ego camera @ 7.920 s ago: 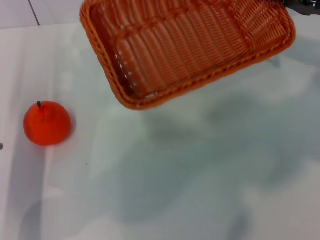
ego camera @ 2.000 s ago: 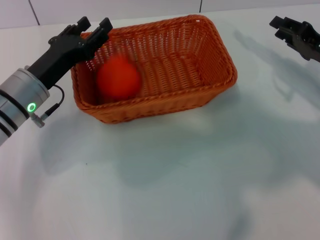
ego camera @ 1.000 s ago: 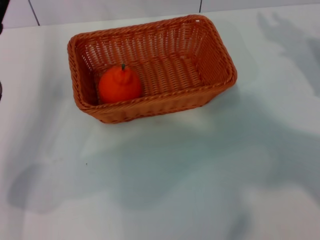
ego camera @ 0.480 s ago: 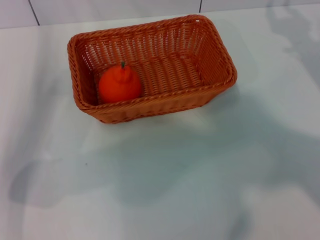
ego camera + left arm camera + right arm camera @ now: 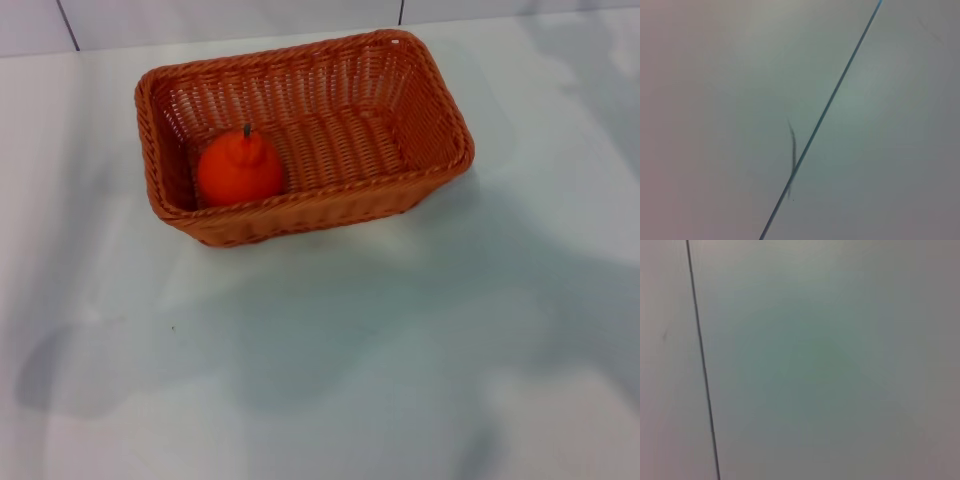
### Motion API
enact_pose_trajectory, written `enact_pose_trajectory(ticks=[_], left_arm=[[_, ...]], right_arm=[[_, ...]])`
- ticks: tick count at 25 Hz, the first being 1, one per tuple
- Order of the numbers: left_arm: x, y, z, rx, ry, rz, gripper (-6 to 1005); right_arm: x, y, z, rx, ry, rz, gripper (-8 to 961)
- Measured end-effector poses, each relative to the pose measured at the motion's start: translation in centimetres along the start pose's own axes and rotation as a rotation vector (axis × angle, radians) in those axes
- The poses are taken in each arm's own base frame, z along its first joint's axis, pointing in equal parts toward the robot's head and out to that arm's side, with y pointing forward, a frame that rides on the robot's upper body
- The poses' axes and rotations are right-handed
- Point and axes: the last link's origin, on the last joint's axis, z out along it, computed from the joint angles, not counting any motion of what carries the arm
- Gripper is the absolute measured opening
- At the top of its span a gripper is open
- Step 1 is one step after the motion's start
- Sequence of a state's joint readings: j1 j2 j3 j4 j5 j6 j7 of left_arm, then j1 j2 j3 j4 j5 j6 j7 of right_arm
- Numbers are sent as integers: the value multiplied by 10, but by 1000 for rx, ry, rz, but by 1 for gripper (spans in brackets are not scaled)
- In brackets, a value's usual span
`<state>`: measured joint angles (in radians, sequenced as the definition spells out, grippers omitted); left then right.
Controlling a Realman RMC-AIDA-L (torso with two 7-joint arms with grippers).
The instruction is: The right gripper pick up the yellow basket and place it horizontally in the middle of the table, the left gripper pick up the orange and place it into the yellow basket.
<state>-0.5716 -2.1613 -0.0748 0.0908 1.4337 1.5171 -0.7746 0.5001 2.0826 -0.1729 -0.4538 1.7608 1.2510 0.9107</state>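
The basket (image 5: 420, 110), orange-brown woven wicker, stands upright on the white table (image 5: 330, 370), lying crosswise in the far middle of the head view. The orange (image 5: 239, 171) with its short dark stem sits inside the basket at its left end, against the near wall. Neither gripper shows in the head view; only faint shadows fall on the table. Both wrist views show only a plain pale surface crossed by a thin dark line.
A pale wall or panel with dark seams (image 5: 401, 10) runs along the table's far edge. A tiny dark speck (image 5: 172, 327) lies on the table in front of the basket.
Earlier the basket was set down in the middle and the orange went into it. Both grippers then withdrew out of the head view. In the last second only the shadows shifted.
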Motion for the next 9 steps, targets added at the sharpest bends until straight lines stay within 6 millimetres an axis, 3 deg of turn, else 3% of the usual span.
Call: enact_pose_trajectory(ticks=[9], left_arm=[[-3, 5, -2, -9, 4, 32, 888]], right_arm=[[0, -6, 5, 16, 14, -36, 731]])
